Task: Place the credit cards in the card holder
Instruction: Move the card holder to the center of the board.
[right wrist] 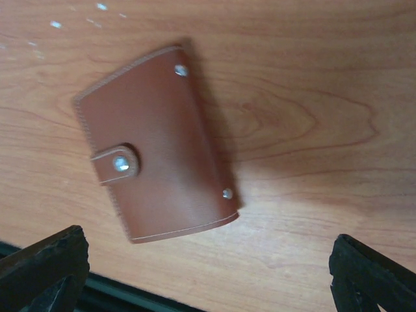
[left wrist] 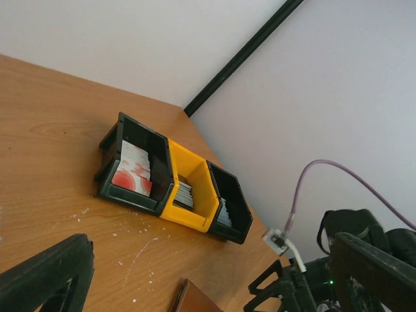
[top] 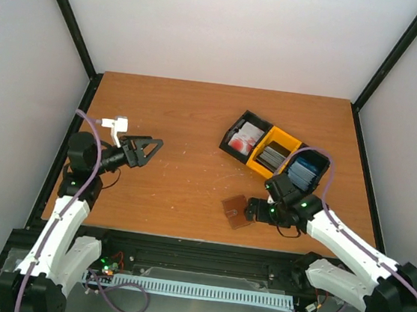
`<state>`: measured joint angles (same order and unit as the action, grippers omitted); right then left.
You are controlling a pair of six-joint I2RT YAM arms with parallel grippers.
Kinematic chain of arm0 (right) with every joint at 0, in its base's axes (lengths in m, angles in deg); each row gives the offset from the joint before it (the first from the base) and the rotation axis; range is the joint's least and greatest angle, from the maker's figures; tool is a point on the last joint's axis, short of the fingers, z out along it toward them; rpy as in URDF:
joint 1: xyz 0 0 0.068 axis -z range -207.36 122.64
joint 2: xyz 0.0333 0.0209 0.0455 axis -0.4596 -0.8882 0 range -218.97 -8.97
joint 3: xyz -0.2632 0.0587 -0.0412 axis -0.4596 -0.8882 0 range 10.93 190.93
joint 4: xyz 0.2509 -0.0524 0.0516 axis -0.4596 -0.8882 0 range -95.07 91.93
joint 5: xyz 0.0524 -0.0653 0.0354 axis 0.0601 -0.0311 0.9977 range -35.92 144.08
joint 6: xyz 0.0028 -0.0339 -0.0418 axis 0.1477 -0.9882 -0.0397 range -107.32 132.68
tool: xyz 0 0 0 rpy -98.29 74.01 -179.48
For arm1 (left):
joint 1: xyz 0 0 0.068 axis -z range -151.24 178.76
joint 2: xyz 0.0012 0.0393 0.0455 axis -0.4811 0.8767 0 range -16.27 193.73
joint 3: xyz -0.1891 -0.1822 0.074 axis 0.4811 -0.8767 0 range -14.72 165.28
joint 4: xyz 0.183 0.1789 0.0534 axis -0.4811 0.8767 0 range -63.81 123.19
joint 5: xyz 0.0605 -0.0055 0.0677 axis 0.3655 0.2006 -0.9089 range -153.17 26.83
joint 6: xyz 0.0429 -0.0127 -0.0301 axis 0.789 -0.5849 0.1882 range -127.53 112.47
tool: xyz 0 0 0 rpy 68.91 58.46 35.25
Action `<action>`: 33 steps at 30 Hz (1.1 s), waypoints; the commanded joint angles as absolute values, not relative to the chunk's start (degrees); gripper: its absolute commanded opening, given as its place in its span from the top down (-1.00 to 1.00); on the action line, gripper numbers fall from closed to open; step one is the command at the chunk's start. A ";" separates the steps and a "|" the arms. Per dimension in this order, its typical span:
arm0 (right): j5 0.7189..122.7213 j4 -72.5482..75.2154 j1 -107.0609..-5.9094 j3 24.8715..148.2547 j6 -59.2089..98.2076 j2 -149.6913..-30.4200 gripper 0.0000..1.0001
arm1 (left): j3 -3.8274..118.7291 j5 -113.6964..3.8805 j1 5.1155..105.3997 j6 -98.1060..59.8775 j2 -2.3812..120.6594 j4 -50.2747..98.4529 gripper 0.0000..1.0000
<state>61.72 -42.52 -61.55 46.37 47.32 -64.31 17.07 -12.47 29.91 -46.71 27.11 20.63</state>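
Note:
The card holder [right wrist: 159, 143], a brown leather wallet snapped shut, lies flat on the table near the front edge [top: 236, 210]. My right gripper [top: 251, 209] hovers just right of it, open, and both fingers [right wrist: 45, 266] stand clear of the leather. The credit cards sit in a row of three bins: white-and-red ones [top: 247, 136] in the left black bin, grey ones [top: 272, 157] in the yellow bin, blue ones [top: 306, 171] in the right black bin. My left gripper [top: 152, 152] is open and empty at the left, pointing toward the bins. The left wrist view shows the white-and-red cards [left wrist: 133, 170].
The three joined bins [top: 265, 136] stand diagonally at the back right; the black end bin [left wrist: 110, 153] faces my left wrist camera. White specks dot the wooden table [top: 189, 124]. Black frame posts and pale walls surround it. My right arm [left wrist: 305, 286] shows in the left wrist view.

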 commanded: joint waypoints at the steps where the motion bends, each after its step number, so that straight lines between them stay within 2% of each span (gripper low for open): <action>1: 56.34 -39.16 -64.57 43.82 53.69 -68.94 -0.97 | 16.48 -13.30 30.34 -49.01 27.68 19.32 -0.99; 4: 58.68 -34.36 -66.07 42.94 53.67 -71.81 -0.82 | 15.63 -13.37 30.46 -49.55 28.25 19.42 -1.00; 7: 60.57 -31.24 -67.76 44.13 52.47 -76.54 -0.46 | 15.17 -13.55 30.52 -49.89 29.06 19.99 -1.00; 10: 60.85 -29.16 -69.44 45.27 52.38 -79.82 -0.22 | 15.16 -13.47 30.69 -49.65 29.77 21.40 -0.99; 15: 62.54 -24.49 -69.72 44.83 52.83 -83.58 -0.05 | 12.19 -16.41 33.06 -51.02 29.72 22.07 -1.00; 19: 64.94 -19.30 -69.94 45.06 53.58 -86.63 0.07 | 6.32 -24.92 42.58 -56.08 31.29 19.94 -0.98; 22: 69.05 -11.82 -70.07 44.99 55.76 -88.85 0.10 | 4.11 -28.41 50.94 -59.70 36.27 15.40 -0.89; 25: 70.33 -6.35 -70.11 46.03 58.29 -91.81 0.09 | 8.22 -34.76 57.14 -59.26 43.73 18.22 -0.74; 30: 60.82 -10.67 -70.07 47.60 57.50 -92.11 -0.02 | 16.86 -45.00 64.22 -59.71 55.57 28.51 -0.41; 33: 61.41 -11.10 -70.07 47.51 54.34 -91.46 -0.02 | 19.38 -47.01 67.85 -60.45 59.46 28.67 -0.18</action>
<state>64.58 -10.41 -69.51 46.87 56.80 -92.06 14.67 -40.01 63.50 -59.32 55.92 25.40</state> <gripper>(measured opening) 0.510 0.652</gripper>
